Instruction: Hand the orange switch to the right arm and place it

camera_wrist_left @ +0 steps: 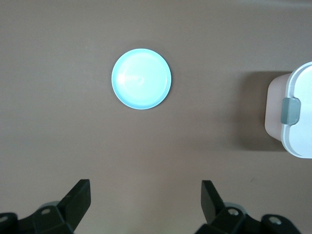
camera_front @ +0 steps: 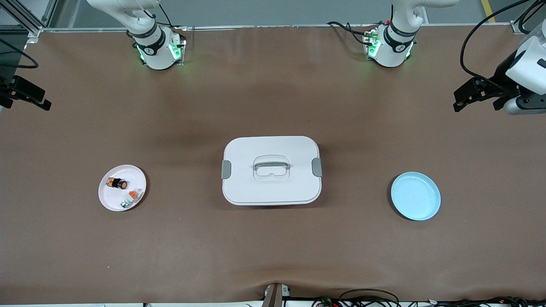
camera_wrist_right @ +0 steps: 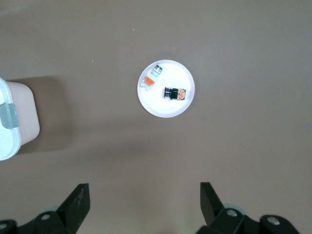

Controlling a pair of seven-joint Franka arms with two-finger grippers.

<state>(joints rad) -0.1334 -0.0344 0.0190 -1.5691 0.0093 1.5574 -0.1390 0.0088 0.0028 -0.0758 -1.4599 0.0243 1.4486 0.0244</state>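
orange switch: on its side on pink plate toward the right arm's end, long axis roughly along the table, button end facing the lidded white container
white-grey part: same plate, nearer the front camera, details unclear
left gripper: spread, empty, high over table near blue plate, waiting
right gripper: spread, empty, partly cut off in front view

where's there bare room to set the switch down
The blue plate is bare, and brown table lies bare between it and the white lidded box. The pink plate is crowded: the orange switch and a small white-grey part sit there.
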